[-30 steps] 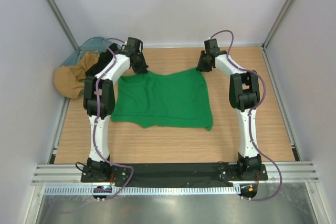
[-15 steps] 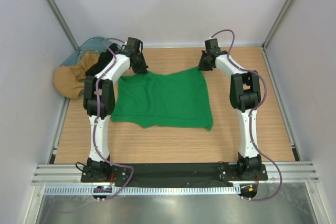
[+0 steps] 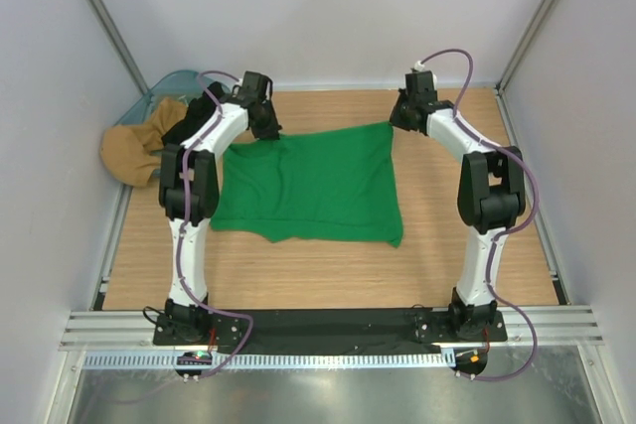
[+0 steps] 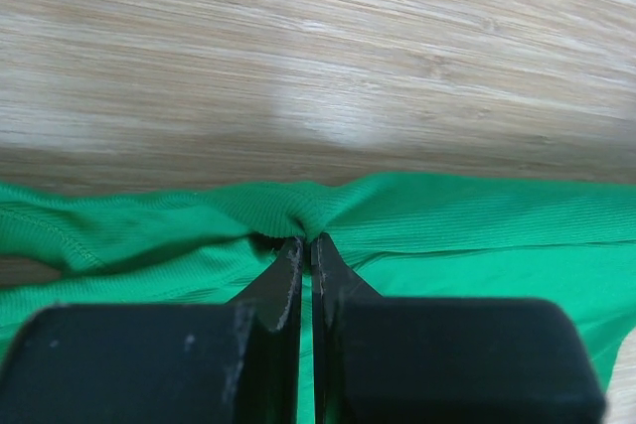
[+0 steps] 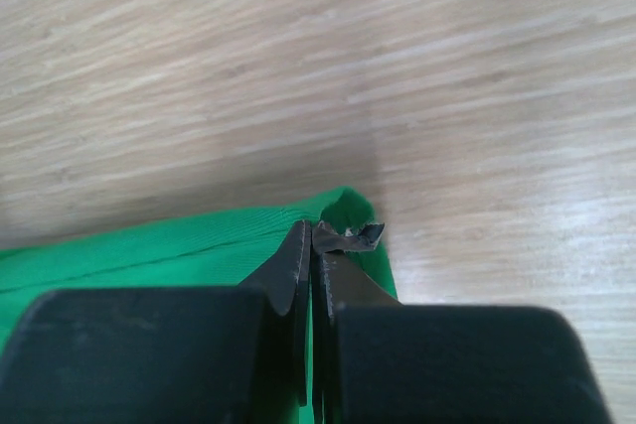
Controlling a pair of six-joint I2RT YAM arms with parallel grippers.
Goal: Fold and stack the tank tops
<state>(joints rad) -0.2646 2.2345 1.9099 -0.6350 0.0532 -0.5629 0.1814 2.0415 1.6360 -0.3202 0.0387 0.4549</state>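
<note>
Left tool (image 4: 306, 245), right tool (image 5: 310, 235) pinch far edge of green top (image 3: 308, 186).

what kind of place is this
Probably a robot lab test cell: a wooden table boxed in by plain white panels, a left arm and right arm bolted at its near edge, and a green tank top spread between them.

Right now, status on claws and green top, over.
Left claw, right claw shut on green top, far edge. Top spread on table. Clothes pile far left.
</note>
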